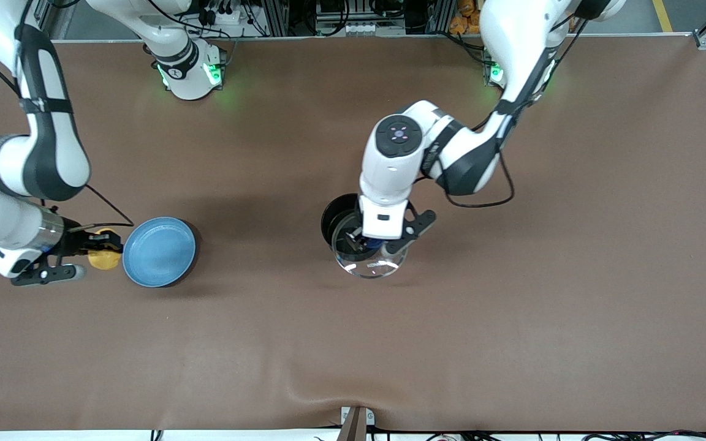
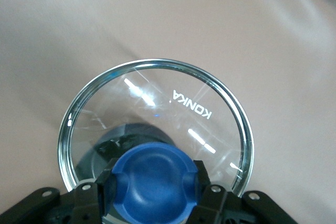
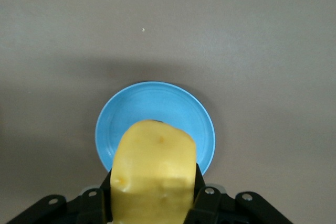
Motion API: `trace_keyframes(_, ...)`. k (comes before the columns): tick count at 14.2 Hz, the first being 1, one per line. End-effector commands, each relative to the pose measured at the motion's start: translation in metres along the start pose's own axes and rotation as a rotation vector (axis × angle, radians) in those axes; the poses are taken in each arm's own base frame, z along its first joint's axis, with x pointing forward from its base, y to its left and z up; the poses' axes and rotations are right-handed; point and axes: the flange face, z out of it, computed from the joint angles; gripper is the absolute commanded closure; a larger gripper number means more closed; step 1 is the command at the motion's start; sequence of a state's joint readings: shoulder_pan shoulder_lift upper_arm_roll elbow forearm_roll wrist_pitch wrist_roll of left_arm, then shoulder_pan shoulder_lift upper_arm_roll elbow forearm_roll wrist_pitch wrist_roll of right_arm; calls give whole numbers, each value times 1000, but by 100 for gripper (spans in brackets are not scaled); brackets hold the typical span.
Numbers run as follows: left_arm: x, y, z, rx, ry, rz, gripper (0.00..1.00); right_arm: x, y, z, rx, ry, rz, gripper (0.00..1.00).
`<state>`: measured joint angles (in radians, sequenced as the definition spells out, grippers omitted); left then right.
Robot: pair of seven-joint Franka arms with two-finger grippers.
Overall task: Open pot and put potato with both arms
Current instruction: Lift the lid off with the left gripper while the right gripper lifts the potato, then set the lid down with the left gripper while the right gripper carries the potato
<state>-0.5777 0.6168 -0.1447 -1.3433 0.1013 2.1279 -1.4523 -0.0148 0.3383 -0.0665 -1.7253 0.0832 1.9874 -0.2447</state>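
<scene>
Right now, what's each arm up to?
The left gripper is shut on the blue knob of the glass lid, holding it up off the black pot. The right gripper is shut on the potato, up in the air beside the blue plate at the right arm's end of the table. The potato is not yet in the pot.

Front view: left arm (image 1: 390,177) hides most of pot (image 1: 336,215) and its handle. Left wrist view: lid (image 2: 157,103) cut off by the frame edge; right wrist view: potato (image 3: 152,171) likewise.
</scene>
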Motion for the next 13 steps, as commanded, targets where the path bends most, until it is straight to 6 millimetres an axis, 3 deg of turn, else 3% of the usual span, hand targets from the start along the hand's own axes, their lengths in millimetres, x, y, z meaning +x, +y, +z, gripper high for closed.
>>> trace_keyframes(1, 36, -20, -42, 62, 17, 77, 100, 3, 1, -13, 9, 0, -12, 100)
trace_keyframes(4, 87, -55, -77, 164, -10, 195, 100, 4, -8, -17, 9, 5, -16, 100)
trace_keyframes(6, 115, -89, -92, 199, -25, 279, 100, 9, -48, -25, 3, 18, 9, 100)
trace_keyframes(8, 149, -127, -104, 217, -38, 396, 100, 14, -109, -26, -7, 20, 63, 100)
trace_keyframes(13, 199, -196, -104, 259, -70, 464, 100, 9, -303, -27, -119, 97, 163, 100)
